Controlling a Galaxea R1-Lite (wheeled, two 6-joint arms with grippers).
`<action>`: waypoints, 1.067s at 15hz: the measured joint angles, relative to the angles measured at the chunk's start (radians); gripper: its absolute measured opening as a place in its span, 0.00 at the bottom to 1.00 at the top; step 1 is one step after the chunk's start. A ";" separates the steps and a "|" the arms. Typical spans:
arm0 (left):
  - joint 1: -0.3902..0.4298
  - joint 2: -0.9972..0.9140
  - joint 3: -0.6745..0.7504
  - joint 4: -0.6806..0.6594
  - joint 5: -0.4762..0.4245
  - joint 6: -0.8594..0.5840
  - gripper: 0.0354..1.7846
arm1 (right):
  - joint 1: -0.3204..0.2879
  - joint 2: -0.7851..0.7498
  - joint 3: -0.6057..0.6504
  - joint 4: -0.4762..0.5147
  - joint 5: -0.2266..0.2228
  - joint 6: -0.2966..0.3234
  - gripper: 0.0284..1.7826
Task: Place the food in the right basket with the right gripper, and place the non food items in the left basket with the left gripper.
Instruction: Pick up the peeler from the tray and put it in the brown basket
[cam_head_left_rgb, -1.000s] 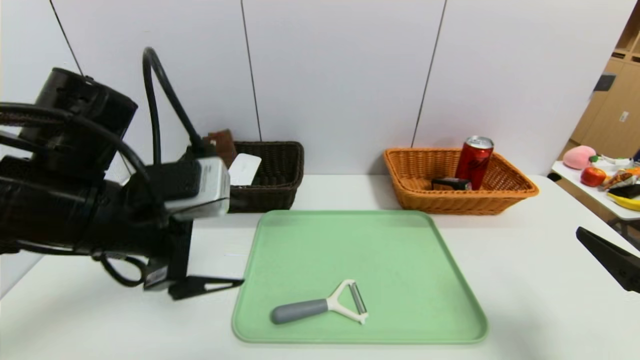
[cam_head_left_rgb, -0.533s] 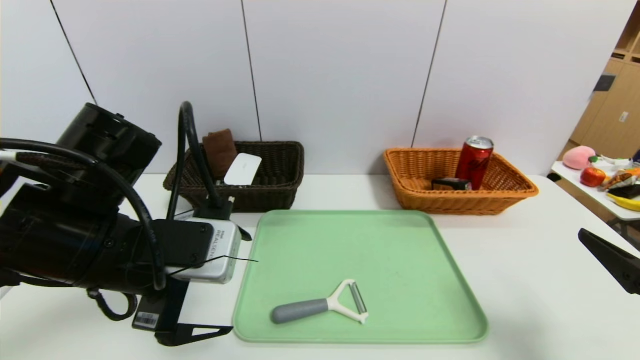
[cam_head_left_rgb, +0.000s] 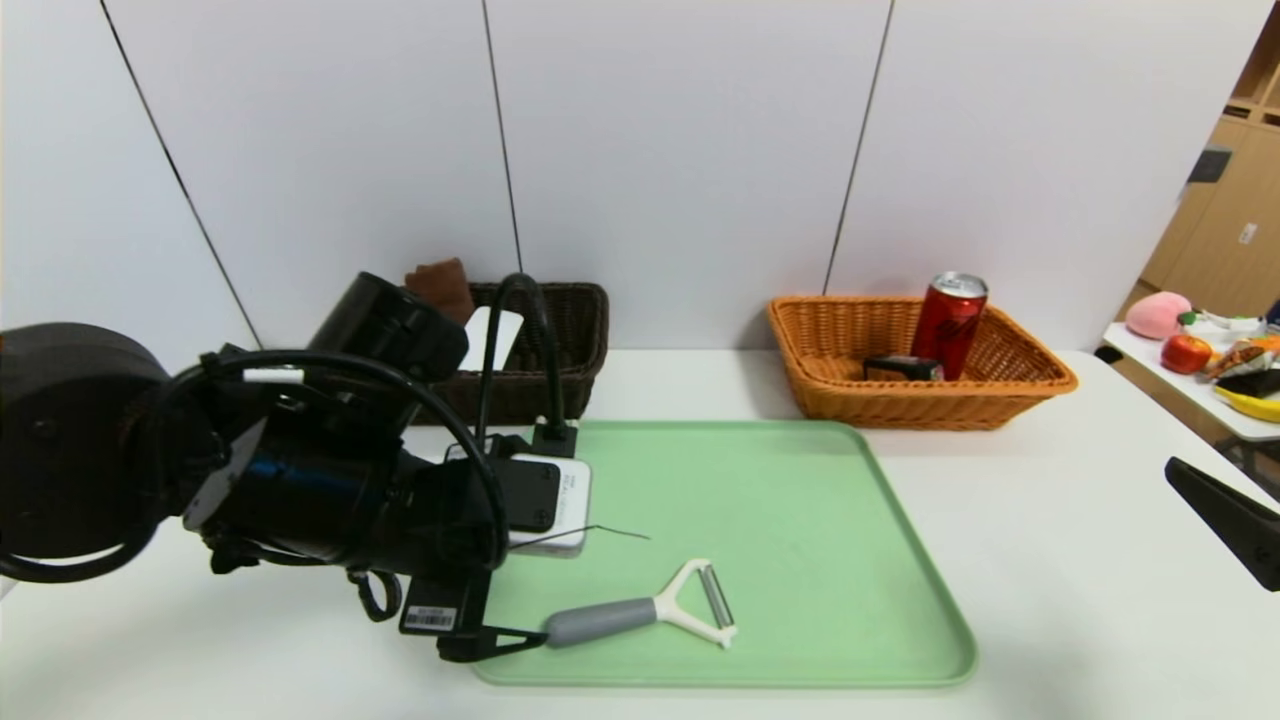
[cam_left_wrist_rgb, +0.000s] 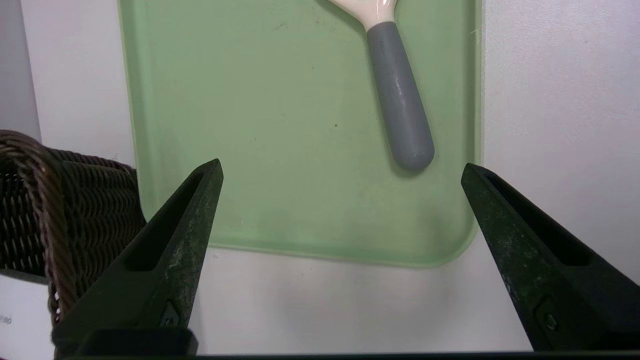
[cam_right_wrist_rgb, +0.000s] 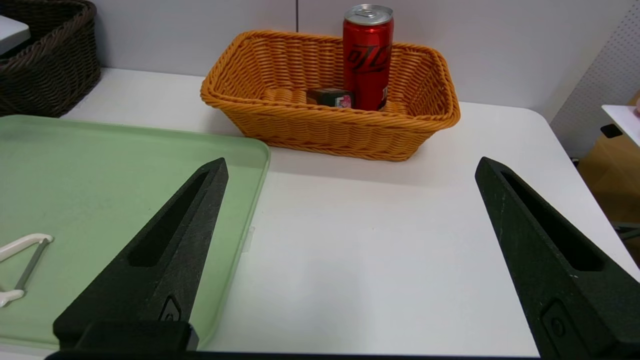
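White worktop (cam_head_left_rgb: 1050, 600) carries a green tray (cam_head_left_rgb: 800, 520), and nearest on it lies the peeler (cam_head_left_rgb: 640, 612), grey handle toward the left end effector (cam_left_wrist_rgb: 340, 172). That end effector hangs low at the tray's near left corner, fingers spread wide and holding nothing, the handle tip just ahead of them. To take it well, I would centre the handle between the fingers, settle low and close on the grey part, not the blade. The right end effector (cam_right_wrist_rgb: 350, 167) is parked at the right edge, also spread and empty. Farther back, the left basket (cam_head_left_rgb: 560, 340) holds the towel (cam_head_left_rgb: 440, 285) and white case (cam_head_left_rgb: 495, 335); the right basket (cam_head_left_rgb: 1000, 385) holds the can (cam_head_left_rgb: 948, 322) and black box (cam_head_left_rgb: 900, 368).
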 joint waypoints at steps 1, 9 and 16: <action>-0.015 0.019 0.008 -0.013 0.026 -0.006 0.94 | 0.000 -0.001 0.000 0.000 0.000 0.000 0.96; -0.048 0.160 0.020 -0.139 0.077 -0.044 0.94 | 0.000 -0.017 0.000 0.001 0.001 0.001 0.96; -0.053 0.185 0.033 -0.143 0.076 -0.048 0.94 | 0.000 -0.013 0.007 0.002 0.002 0.004 0.96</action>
